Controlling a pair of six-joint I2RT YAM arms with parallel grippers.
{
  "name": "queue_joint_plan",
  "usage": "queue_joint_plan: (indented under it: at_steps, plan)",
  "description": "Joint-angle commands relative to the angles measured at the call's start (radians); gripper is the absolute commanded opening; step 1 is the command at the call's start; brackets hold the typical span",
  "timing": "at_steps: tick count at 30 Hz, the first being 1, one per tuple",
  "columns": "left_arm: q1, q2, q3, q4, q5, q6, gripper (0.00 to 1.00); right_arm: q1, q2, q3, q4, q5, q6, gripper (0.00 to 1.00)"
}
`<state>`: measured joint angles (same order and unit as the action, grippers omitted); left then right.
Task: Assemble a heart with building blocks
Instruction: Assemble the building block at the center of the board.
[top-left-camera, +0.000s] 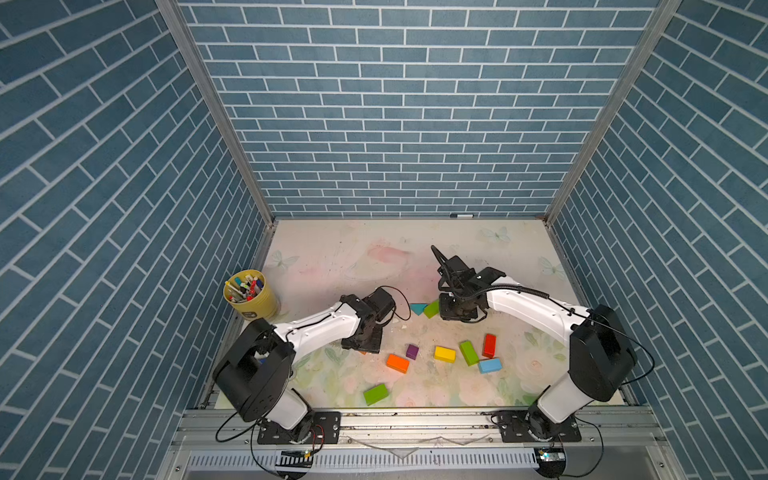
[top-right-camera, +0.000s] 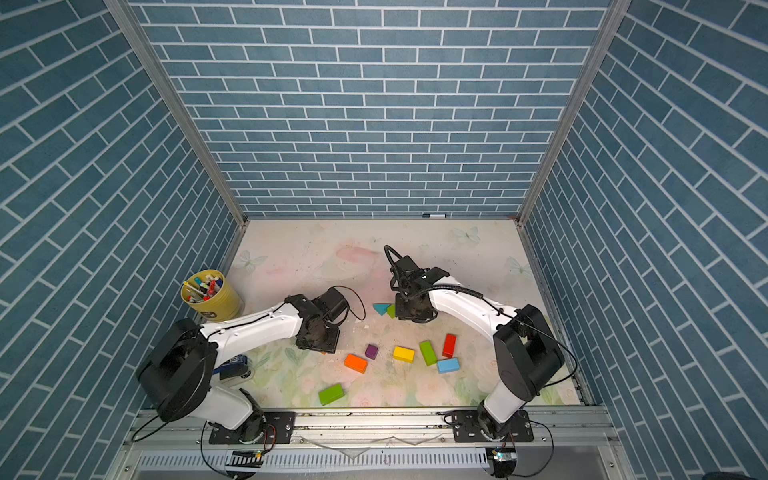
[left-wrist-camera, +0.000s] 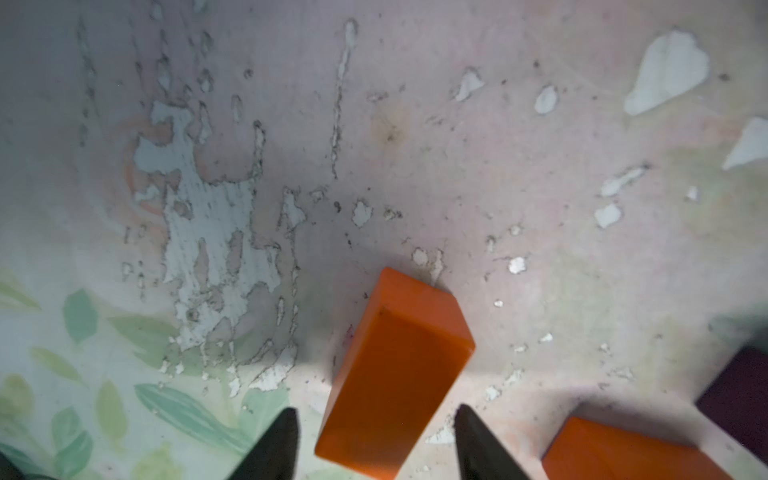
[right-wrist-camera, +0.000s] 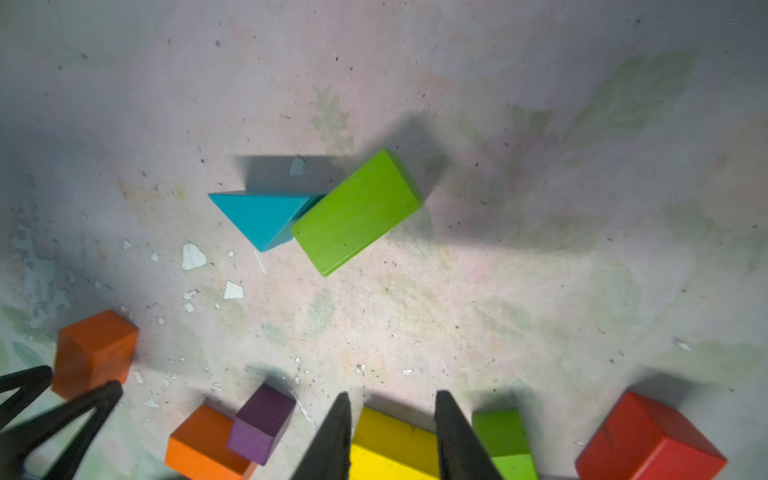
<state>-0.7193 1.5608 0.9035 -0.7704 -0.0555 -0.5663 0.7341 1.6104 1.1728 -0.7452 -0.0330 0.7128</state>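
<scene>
Blue brick-pattern walls close in a floral bench (top-left-camera: 353, 257) whose print is flaking. Near its middle a teal triangle (top-left-camera: 417, 308) lies flat, one slanted side touching a far green brick (top-left-camera: 432, 309). The other blocks lie loose, closer to the arm bases. From left to right these are an orange brick (top-left-camera: 397, 363), a purple cube (top-left-camera: 412, 351) just beside it, a yellow brick (top-left-camera: 445, 353), a mid green brick (top-left-camera: 469, 353) and a red brick (top-left-camera: 489, 345), with a light-blue brick (top-left-camera: 490, 365) just beside those last two. A near green brick (top-left-camera: 375, 394) sits alone toward the front edge. The left tool (left-wrist-camera: 376, 409) is low over a second orange brick (left-wrist-camera: 395, 374), its tips parted either side of it with a sliver of bench showing on each side, so it straddles without clamping. The right tool (right-wrist-camera: 390, 397) hangs just beside the far green brick, jaws a little apart, holding nothing. At the bench's left edge, well apart from the blocks, a yellow cup (top-left-camera: 258, 306) stands upright, crammed with marker pens (top-left-camera: 246, 286). A blue-and-white gadget (top-right-camera: 235, 365) shows partly under the left arm.
</scene>
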Motion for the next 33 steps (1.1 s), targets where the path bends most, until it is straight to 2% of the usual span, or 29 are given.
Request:
queue_joint_plan:
  at_steps: [1,5,10,11,14,15,19,23,25,29,33]
  plan:
    - [0.004,0.054,0.085,0.028,0.014,0.004,0.39,0.004,-0.045,-0.018,-0.04,0.033,0.036,0.28]
    - [0.004,0.14,0.206,0.056,0.052,-0.016,0.21,0.0,-0.068,-0.024,-0.057,0.055,0.037,0.25]
    - [0.005,0.194,0.29,0.104,0.103,-0.099,0.2,-0.008,-0.094,-0.044,-0.062,0.067,0.04,0.25]
    - [0.004,0.203,0.294,0.123,0.122,-0.116,0.23,-0.009,-0.097,-0.048,-0.063,0.068,0.042,0.25]
    - [0.004,0.228,0.299,0.169,0.181,-0.16,0.51,-0.013,-0.101,-0.058,-0.06,0.067,0.041,0.25]
    - [0.004,0.229,0.296,0.174,0.19,-0.171,0.53,-0.014,-0.101,-0.059,-0.06,0.067,0.04,0.26]
    - [0.004,0.201,0.257,0.18,0.176,-0.203,0.55,-0.015,-0.11,-0.066,-0.058,0.065,0.039,0.27]
    - [0.006,0.139,0.217,0.171,0.171,-0.229,0.51,-0.016,-0.122,-0.077,-0.061,0.066,0.036,0.29]
    - [0.005,0.109,0.192,0.174,0.176,-0.234,0.53,-0.016,-0.13,-0.085,-0.062,0.067,0.036,0.29]
    - [0.002,0.104,0.191,0.182,0.232,-0.15,0.61,-0.018,-0.149,-0.102,-0.064,0.067,0.036,0.31]
    - [-0.016,0.154,0.28,0.097,0.199,-0.025,0.67,-0.021,-0.153,-0.106,-0.066,0.067,0.036,0.32]
